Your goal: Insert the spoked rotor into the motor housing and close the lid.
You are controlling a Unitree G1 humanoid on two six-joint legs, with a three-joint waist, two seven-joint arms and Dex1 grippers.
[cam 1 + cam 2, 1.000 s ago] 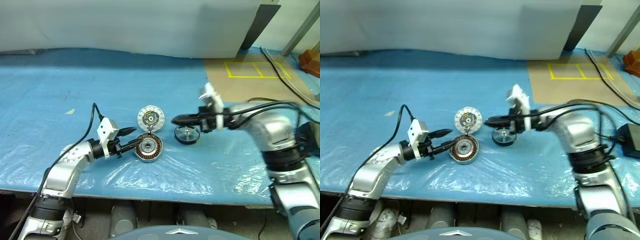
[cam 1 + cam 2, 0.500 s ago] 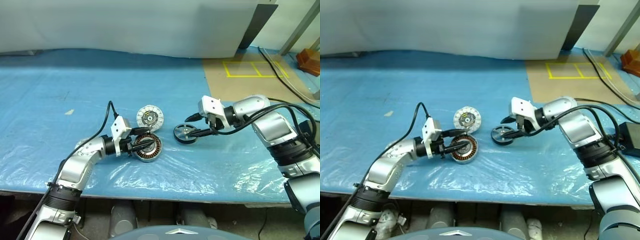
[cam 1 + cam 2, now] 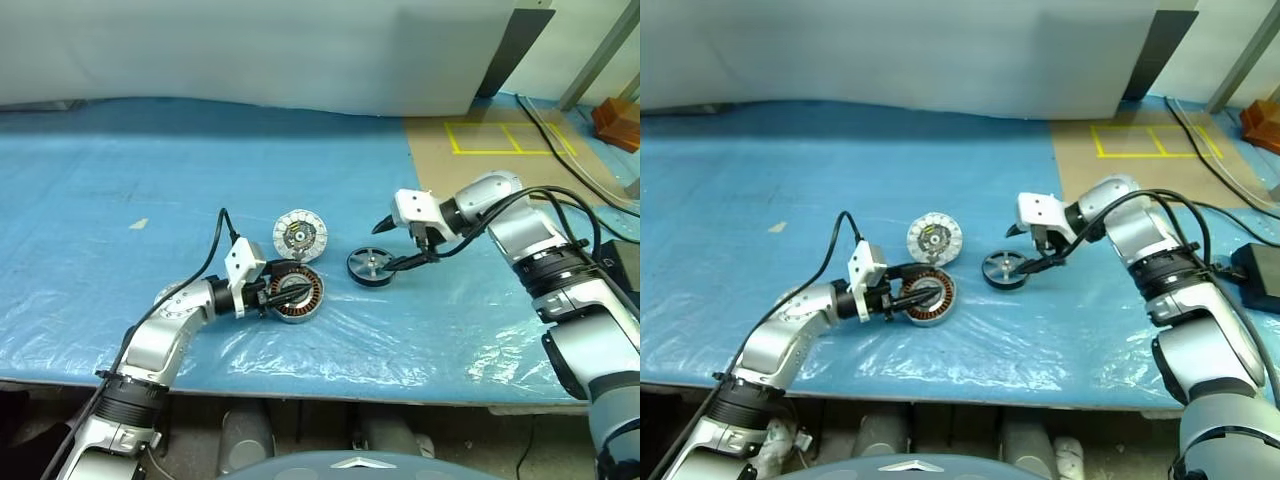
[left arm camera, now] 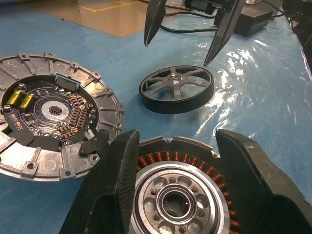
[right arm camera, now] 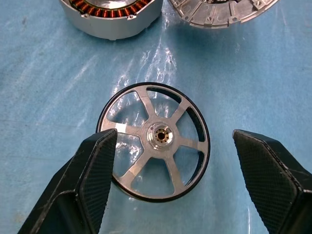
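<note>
Head views first: we see the motor housing (image 3: 297,292) lying on the blue-covered counter (image 3: 100,180), with the left gripper (image 3: 284,290) part open over it. The lid (image 3: 301,236) lies flat just behind it. The spoked rotor (image 3: 372,267) lies flat to the right, apart from both, and the right gripper (image 3: 398,240) hangs over it, spread wide and grasping nothing.

Left wrist view: we see both fingers (image 4: 113,187) flanking the copper windings, the lid's circuit face up beside them, the rotor beyond.

Right wrist view: the rotor (image 5: 154,140) sits between the parted fingers (image 5: 92,168), untouched.
</note>
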